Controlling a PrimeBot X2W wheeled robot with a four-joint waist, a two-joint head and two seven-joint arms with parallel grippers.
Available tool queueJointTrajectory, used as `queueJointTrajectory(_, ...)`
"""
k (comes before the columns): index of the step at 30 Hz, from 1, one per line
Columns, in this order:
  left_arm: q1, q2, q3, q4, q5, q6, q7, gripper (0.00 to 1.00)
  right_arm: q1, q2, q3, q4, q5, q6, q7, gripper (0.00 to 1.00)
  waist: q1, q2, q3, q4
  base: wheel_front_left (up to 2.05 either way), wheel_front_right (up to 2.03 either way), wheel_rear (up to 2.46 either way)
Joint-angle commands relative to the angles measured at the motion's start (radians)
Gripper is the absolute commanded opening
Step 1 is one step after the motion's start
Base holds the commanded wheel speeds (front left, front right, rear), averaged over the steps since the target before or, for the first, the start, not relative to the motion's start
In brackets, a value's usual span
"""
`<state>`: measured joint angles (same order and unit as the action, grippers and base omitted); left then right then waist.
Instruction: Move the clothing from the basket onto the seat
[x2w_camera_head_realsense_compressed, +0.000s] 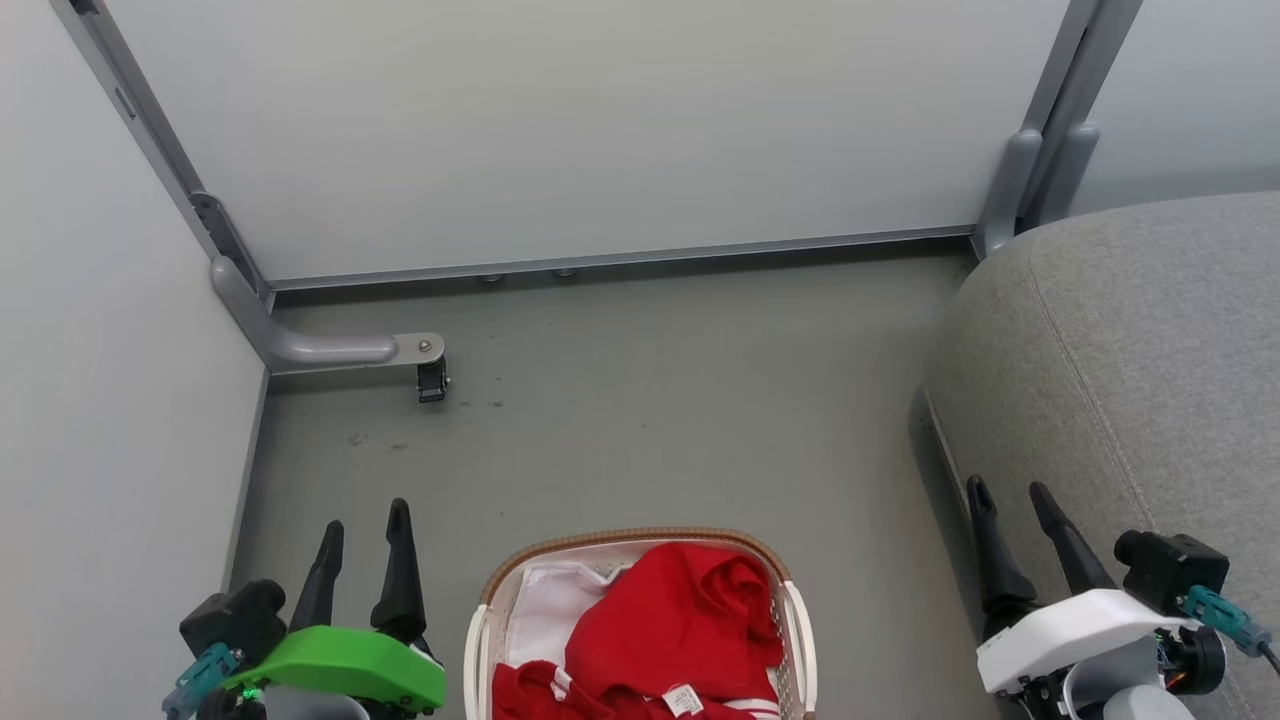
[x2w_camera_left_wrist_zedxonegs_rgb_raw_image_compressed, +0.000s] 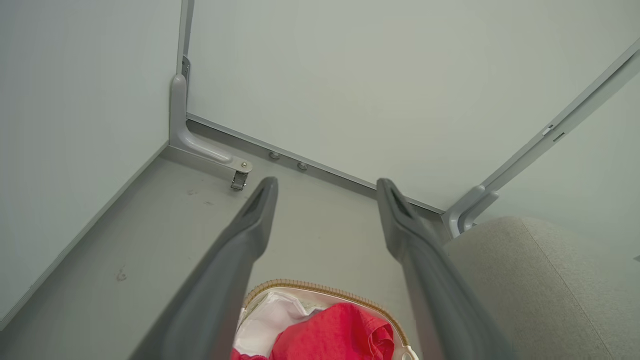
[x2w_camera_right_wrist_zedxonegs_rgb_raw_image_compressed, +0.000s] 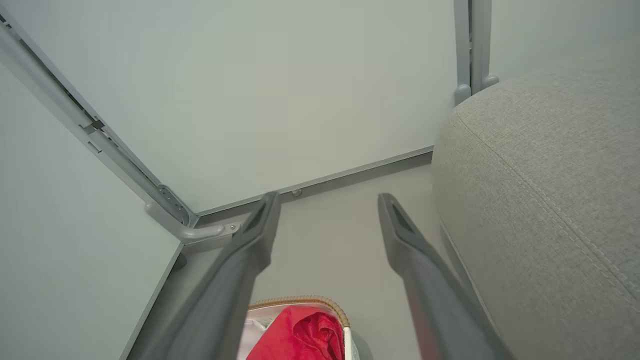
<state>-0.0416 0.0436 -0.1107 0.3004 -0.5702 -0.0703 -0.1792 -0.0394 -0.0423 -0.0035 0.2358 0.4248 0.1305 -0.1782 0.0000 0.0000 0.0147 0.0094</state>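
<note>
The basket (x2w_camera_head_realsense_compressed: 640, 537) stands on the grey floor (x2w_camera_head_realsense_compressed: 650, 420), at the bottom middle of the head view. The clothing (x2w_camera_head_realsense_compressed: 680, 620) lies inside the basket as a red heap, with a small white label (x2w_camera_head_realsense_compressed: 683, 698) at its near edge. It fills the right and near part of the basket, and a white cloth (x2w_camera_head_realsense_compressed: 550, 610) shows in the left part beside it. The seat (x2w_camera_head_realsense_compressed: 1150, 350) stands to the right of the basket, apart from it, with bare floor between them. The left gripper (x2w_camera_head_realsense_compressed: 367, 515) hangs to the left of the basket; its jaws are spread apart with nothing between them. The right gripper (x2w_camera_head_realsense_compressed: 1008, 486) hangs to the right of the basket, in front of the edge of the seat; its jaws are also apart and hold nothing. Beyond the basket, a metal foot (x2w_camera_head_realsense_compressed: 330, 350) with a small wheel sits at the pale wall (x2w_camera_head_realsense_compressed: 600, 130).
</note>
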Motion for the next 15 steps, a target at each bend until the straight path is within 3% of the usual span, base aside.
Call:
queueJointTrajectory(1, -0.002, 0.008, -0.004, 0.001, 0.021, 0.003, -0.010, 1.00, 0.001, -0.007, 0.002, -0.001, -0.030, 0.000, -0.011, 1.00, 0.0000, 0.0000, 0.000, 0.000, 0.00, 0.00, 0.00)
queueJointTrajectory(15, -0.006, 0.008, -0.022, 0.026, 0.119, 0.006, -0.039, 1.00, 0.003, -0.008, 0.009, -0.005, -0.136, 0.000, -0.041, 1.00, 0.0000, 0.0000, 0.003, 0.002, 0.00, 0.00, 0.00)
